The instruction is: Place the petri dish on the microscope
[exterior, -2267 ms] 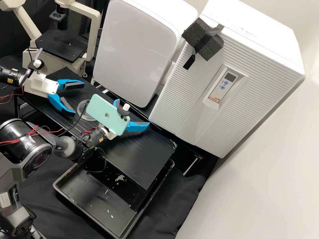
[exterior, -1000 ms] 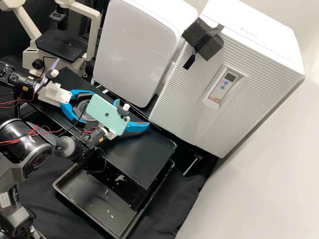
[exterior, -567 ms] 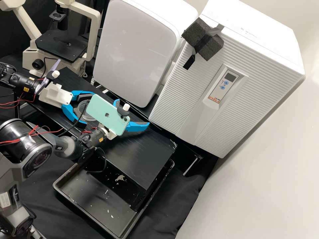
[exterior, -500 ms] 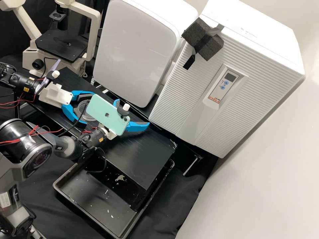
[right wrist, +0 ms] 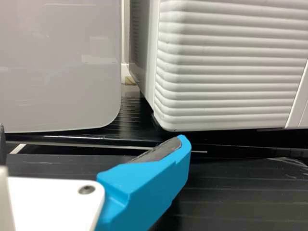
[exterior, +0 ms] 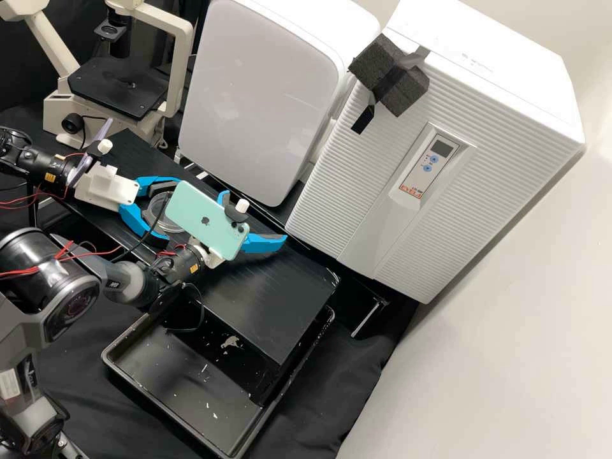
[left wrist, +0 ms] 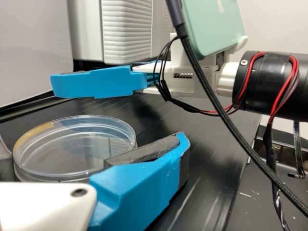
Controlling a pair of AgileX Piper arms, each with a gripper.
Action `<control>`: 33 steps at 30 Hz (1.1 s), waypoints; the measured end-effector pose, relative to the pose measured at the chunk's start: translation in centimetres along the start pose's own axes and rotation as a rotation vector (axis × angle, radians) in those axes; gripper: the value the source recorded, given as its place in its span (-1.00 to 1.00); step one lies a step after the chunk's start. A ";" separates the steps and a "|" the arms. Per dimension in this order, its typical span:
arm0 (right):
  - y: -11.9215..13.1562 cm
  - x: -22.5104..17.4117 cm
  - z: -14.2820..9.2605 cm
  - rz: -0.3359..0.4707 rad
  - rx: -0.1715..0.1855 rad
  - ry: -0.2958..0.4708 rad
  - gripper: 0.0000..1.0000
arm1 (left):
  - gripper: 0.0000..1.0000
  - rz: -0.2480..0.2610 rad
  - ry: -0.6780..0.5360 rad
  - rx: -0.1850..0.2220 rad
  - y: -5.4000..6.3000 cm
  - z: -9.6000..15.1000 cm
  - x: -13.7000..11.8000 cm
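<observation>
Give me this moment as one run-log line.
left gripper: around petri dish | right gripper: open | microscope: dish not yet on it

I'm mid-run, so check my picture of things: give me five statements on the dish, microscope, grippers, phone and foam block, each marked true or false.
1. The petri dish is between the fingers of the left gripper. True.
2. The petri dish is on the stage of the microscope. False: it is away from the microscope, between the left gripper's fingers.
3. The green phone is mounted on the right arm. True.
4. The right gripper is shut on the petri dish. False: it is open, with the dish at the other gripper.
5. The foam block is taped to the white ribbed cabinet. True.
</observation>
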 end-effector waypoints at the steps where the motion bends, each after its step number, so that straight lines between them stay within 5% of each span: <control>1: 0.0 0.0 0.0 0.000 0.000 0.000 1.00 | 1.00 0.006 -0.001 -0.001 -0.2 0.1 0.0; 23: 0.0 0.0 0.0 0.000 0.000 0.000 1.00 | 1.00 0.054 0.004 -0.008 -1.4 0.3 0.2; 24: 0.0 0.0 0.0 0.000 0.000 0.000 1.00 | -1.00 0.056 0.006 -0.011 -1.4 0.4 0.2; 33: 0.0 0.0 0.0 0.000 0.000 0.000 1.00 | -1.00 0.061 0.014 0.010 -1.6 0.6 0.3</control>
